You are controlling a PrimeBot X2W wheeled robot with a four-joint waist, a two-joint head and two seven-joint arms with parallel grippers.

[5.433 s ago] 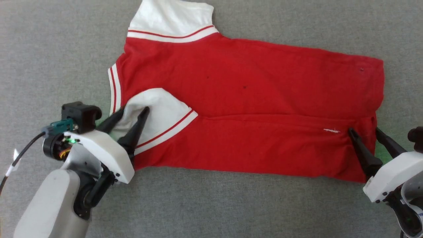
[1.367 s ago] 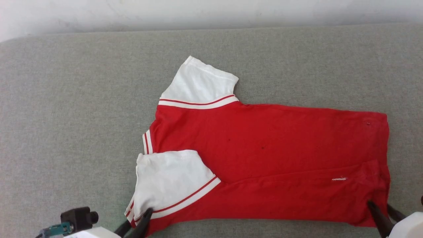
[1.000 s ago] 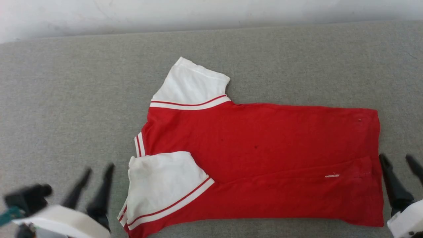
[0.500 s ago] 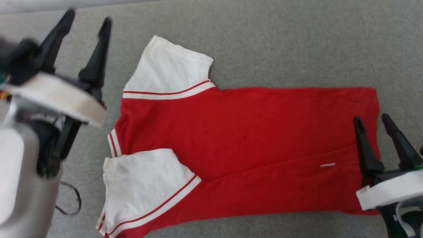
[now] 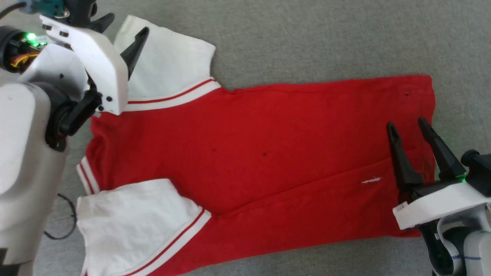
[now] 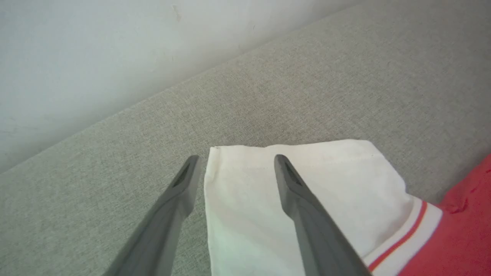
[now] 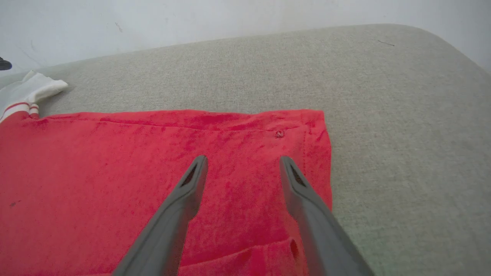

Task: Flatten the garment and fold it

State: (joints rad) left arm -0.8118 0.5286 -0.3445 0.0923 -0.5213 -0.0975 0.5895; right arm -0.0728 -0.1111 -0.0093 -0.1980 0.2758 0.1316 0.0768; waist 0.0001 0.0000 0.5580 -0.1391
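The garment (image 5: 261, 153), a red shirt with white sleeves, lies flat on grey fabric with its near long edge folded over the body. Its far sleeve (image 5: 172, 65) points away from me and its near sleeve (image 5: 130, 222) lies folded onto the red. My left gripper (image 5: 130, 21) is open over the far sleeve's outer corner. In the left wrist view that gripper (image 6: 236, 158) straddles the edge of the sleeve (image 6: 345, 180). My right gripper (image 5: 405, 122) stands open over the hem end, nothing between its fingers. In the right wrist view it (image 7: 243, 158) hovers above the red cloth (image 7: 115, 172) near the far hem corner.
The grey upholstered surface (image 5: 307, 38) extends on all sides of the shirt. A pale wall (image 6: 96, 46) rises just behind its far edge. A thin dark cable (image 5: 61, 226) hangs beside my left forearm.
The head camera has tipped downward. My left gripper has swung from the near sleeve up to the far sleeve. My right gripper has moved from the near hem corner onto the hem's middle.
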